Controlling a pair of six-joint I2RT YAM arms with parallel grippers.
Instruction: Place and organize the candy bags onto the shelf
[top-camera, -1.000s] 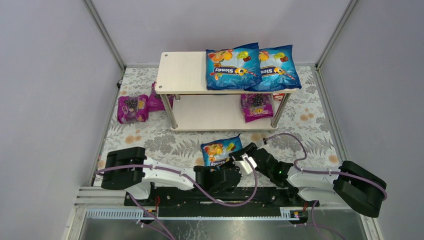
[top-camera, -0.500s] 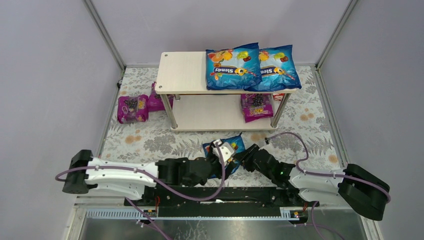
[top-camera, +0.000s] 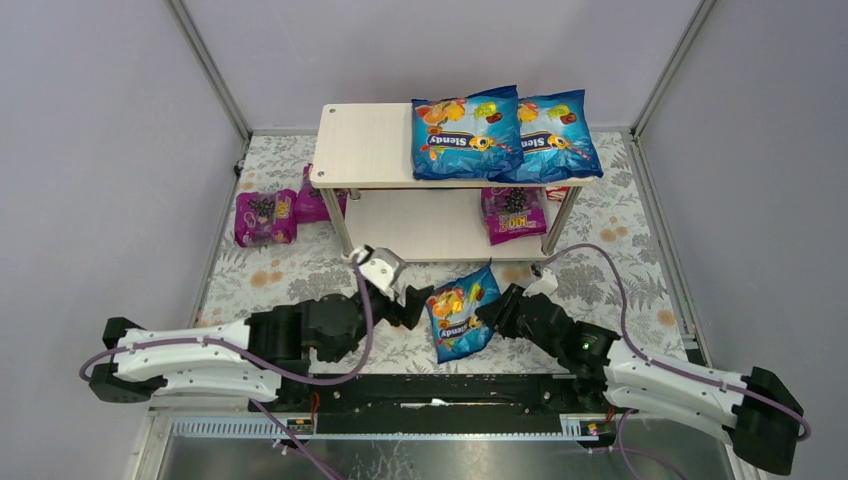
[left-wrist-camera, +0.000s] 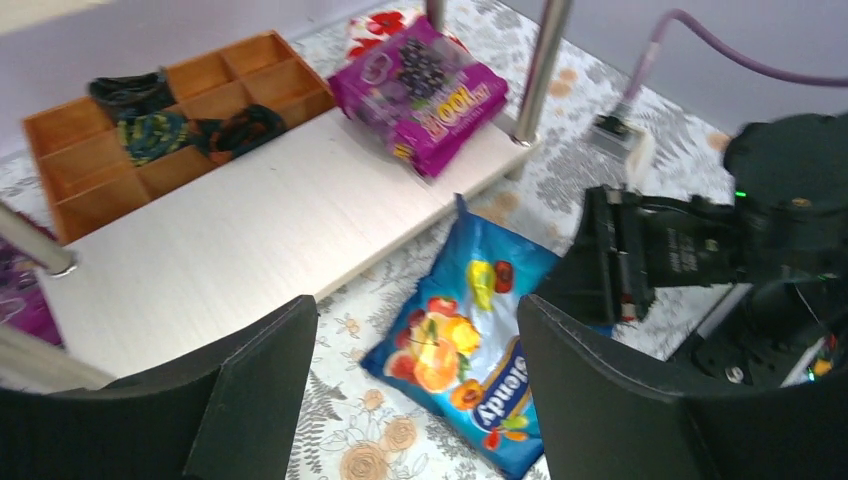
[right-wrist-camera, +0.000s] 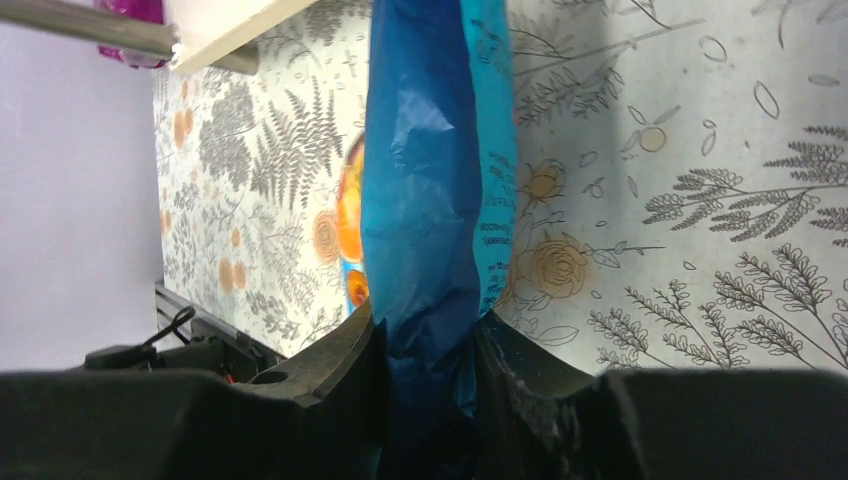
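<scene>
1. The third blue bag (top-camera: 459, 312) is no longer covered by the left hand (top-camera: 420, 300). That hand has been drawn off to the bag's left and is spread wide, with nothing held.
2. The bag is now pinched along its edge by the right hand (right-wrist-camera: 425, 335), whose fingers are pressed onto the blue film. The bag has been turned and carried a little to the right. Whether it is wholly off the counter (top-camera: 300, 280) cannot be told.
3. The bag is judged to have been left to the right hand alone, so the carry to the top board can be started.
4. Ahead of both hands, two blue bags (top-camera: 465, 135) are stacked overlapping on the top board's right end. One magenta bag (top-camera: 513, 213) is lodged on the lower board beneath them.
5. Two magenta bags (top-camera: 265, 217) are left on the counter, well ahead and left of the left hand.
6. Beyond the lower board, a divided wooden tray (left-wrist-camera: 215, 80) is seen from the left wrist. Dark bundles (left-wrist-camera: 150, 130) are held in three of its compartments, and their kind cannot be told.
</scene>
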